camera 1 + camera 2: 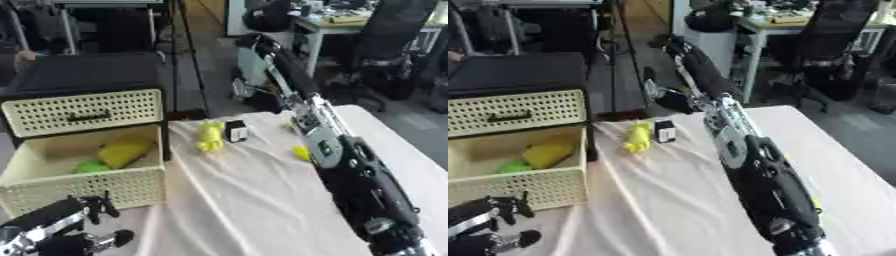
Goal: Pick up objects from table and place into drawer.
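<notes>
A cream perforated drawer unit (83, 112) in a black frame stands at the left. Its lower drawer (83, 187) is pulled open and holds a yellow object (122, 152) and a green one (90, 166). On the white cloth lie a yellow toy (210, 136), a small black-and-white box (235, 131) and another yellow object (301, 152), half hidden by my right arm. That arm stretches from the lower right past the table's far edge, where my right hand (668, 101) hangs blurred. My left hand (66, 220) is open at the lower left, holding nothing.
The white cloth (245, 200) covers the table in front of me. My right arm (350, 170) lies across its right half. Beyond the far edge are chairs (394, 45), a desk and grey floor.
</notes>
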